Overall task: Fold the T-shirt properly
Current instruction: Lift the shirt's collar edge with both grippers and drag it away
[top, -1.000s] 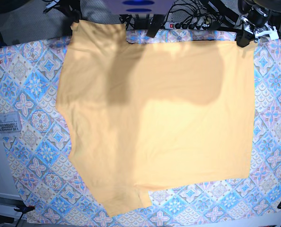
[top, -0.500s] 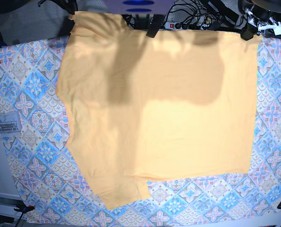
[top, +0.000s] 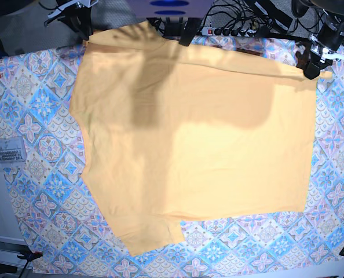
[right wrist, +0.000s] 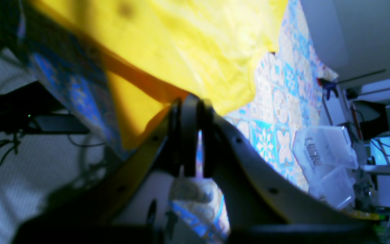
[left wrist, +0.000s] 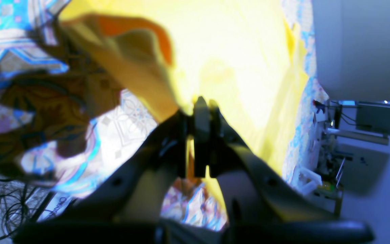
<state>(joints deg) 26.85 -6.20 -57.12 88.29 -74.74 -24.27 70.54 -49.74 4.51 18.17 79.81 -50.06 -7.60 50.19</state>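
Across most of the table (top: 33, 87), which wears a blue-pink patterned tablecloth (top: 41, 191), the yellow-orange T-shirt (top: 195, 150) lies spread flat, reaching from near the far edge almost to the near edge, with a sleeve pointing toward the near left corner. At the far left corner, the right gripper (top: 86, 36) has its fingers (right wrist: 190, 135) pressed together on the shirt's far left corner; in the right wrist view the cloth (right wrist: 188, 44) runs up and away from the pinched tips, its edge caught between them, and the tablecloth (right wrist: 279, 112) shows beside it. A clear plastic box (top: 7, 153) sits at the table's left edge, apart from the shirt. At the far right corner, the left gripper (top: 312, 69) grips the shirt's other far corner; in the left wrist view its fingers (left wrist: 200, 135) are closed on the fabric (left wrist: 242, 57), which spreads out beyond the tips, a folded flap drooping to one side over the tablecloth (left wrist: 120, 118).
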